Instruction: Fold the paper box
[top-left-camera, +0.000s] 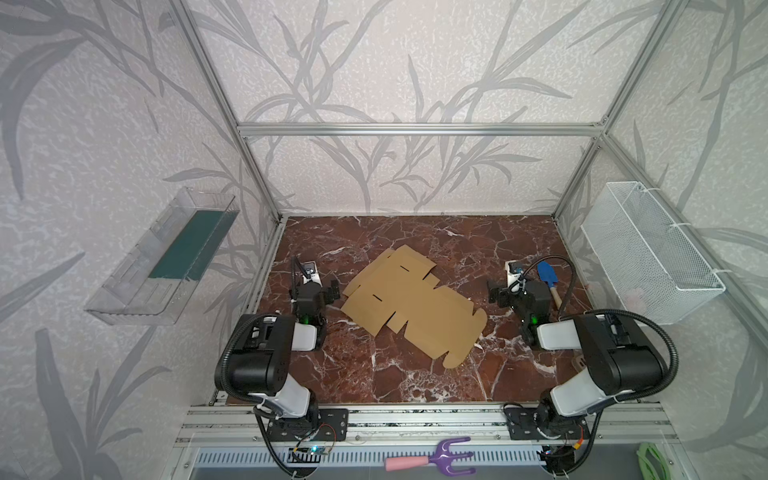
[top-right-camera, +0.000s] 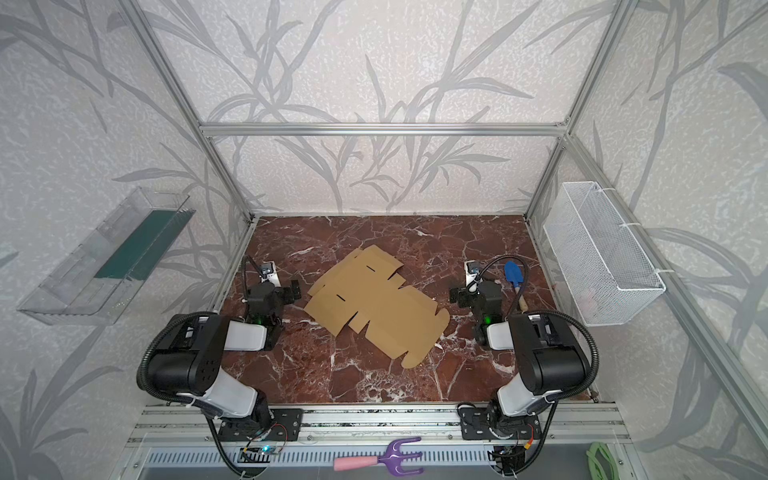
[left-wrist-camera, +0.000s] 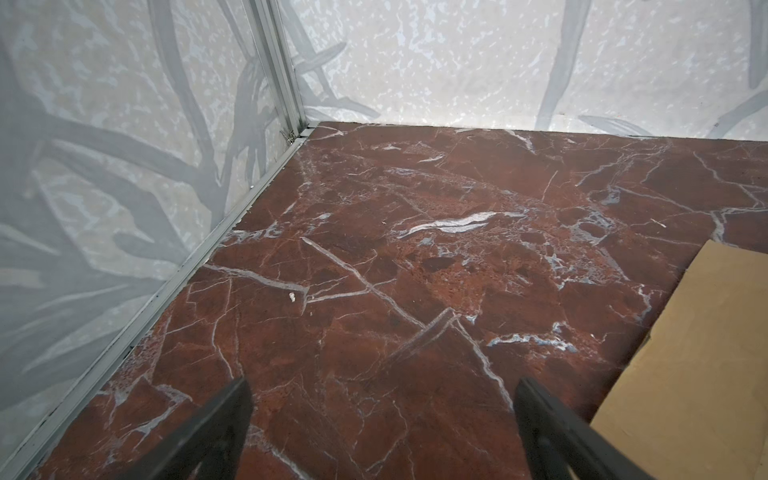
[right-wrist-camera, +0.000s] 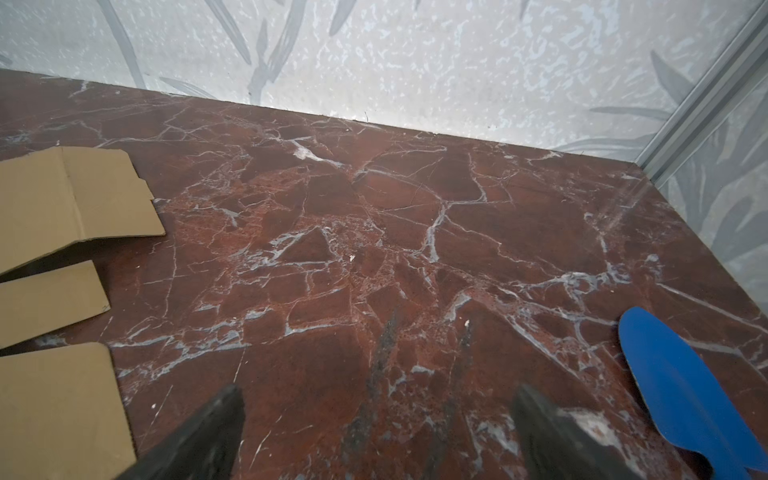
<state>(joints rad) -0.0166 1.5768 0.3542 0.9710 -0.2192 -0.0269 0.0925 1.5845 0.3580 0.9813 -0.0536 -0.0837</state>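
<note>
The paper box is a flat, unfolded tan cardboard sheet with flaps, slots and rounded tabs, lying askew in the middle of the red marble table. My left gripper stands open just left of the sheet, low over bare marble, holding nothing. The sheet's edge lies beside one finger. To the right of the sheet, my right gripper is also open and empty. Some of the box's flaps show at the side of the right wrist view.
A blue trowel with a wooden handle lies close beside my right gripper. A white wire basket hangs on the right wall and a clear bin on the left. A purple hand rake lies in front of the rail.
</note>
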